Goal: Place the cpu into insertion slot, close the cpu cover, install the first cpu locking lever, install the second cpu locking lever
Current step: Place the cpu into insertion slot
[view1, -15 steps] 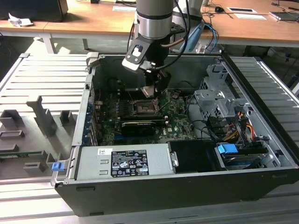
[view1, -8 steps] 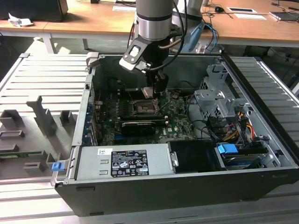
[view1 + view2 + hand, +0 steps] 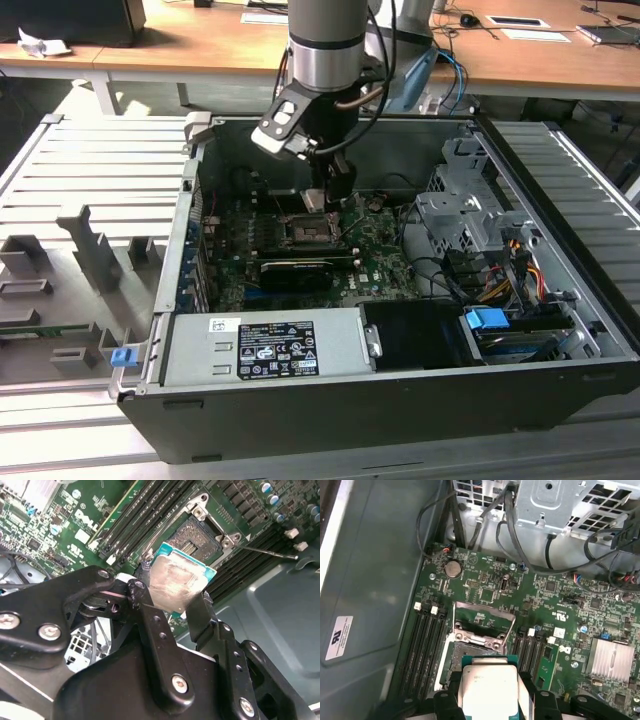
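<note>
Tool point(image 3: 171, 598) grips cpu point(image 3: 178, 576) above board point(image 3: 487, 582); desks point(image 3: 200, 52) behind

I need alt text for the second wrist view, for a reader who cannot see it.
The black gripper holds the cpu by two edges, silvery face showing, near the open, empty insertion slot on the green circuit board. Long black memory slots run beside the slot.
</note>
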Action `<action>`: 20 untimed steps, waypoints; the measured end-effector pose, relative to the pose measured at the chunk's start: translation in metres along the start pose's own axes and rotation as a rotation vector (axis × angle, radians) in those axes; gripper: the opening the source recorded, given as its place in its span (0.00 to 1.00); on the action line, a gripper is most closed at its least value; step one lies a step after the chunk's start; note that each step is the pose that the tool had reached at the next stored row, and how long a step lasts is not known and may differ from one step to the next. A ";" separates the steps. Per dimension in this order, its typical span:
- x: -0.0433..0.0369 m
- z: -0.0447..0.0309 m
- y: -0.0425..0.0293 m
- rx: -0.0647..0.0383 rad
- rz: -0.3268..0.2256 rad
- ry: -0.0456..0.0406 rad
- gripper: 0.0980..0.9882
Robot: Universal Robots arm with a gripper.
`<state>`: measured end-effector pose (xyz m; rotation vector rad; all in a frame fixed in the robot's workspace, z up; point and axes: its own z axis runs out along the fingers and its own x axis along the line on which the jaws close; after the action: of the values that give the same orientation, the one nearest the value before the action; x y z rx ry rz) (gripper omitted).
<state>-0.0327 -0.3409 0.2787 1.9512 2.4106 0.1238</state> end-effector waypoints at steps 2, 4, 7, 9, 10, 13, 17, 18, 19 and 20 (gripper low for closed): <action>0.0000 0.0014 -0.0002 -0.001 0.031 -0.0026 0.48; 0.0002 0.0050 -0.0005 -0.001 0.064 -0.0055 0.48; 0.0010 0.0110 -0.0016 -0.002 0.072 -0.0062 0.48; 0.0010 0.0172 -0.0028 -0.002 0.072 -0.0062 0.48; 0.0010 0.0199 -0.0031 -0.002 0.075 -0.0063 0.48; 0.0010 0.0224 -0.0034 -0.002 0.115 -0.0098 0.48; 0.0010 0.0267 -0.0045 -0.003 0.168 -0.0145 0.48; 0.0011 0.0272 -0.0052 -0.003 0.168 -0.0145 0.48; 0.0014 0.0287 -0.0066 -0.002 0.168 -0.0144 0.48; 0.0015 0.0316 -0.0072 -0.001 0.171 -0.0147 0.48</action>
<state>-0.0376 -0.3397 0.2466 2.1469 2.2314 0.1152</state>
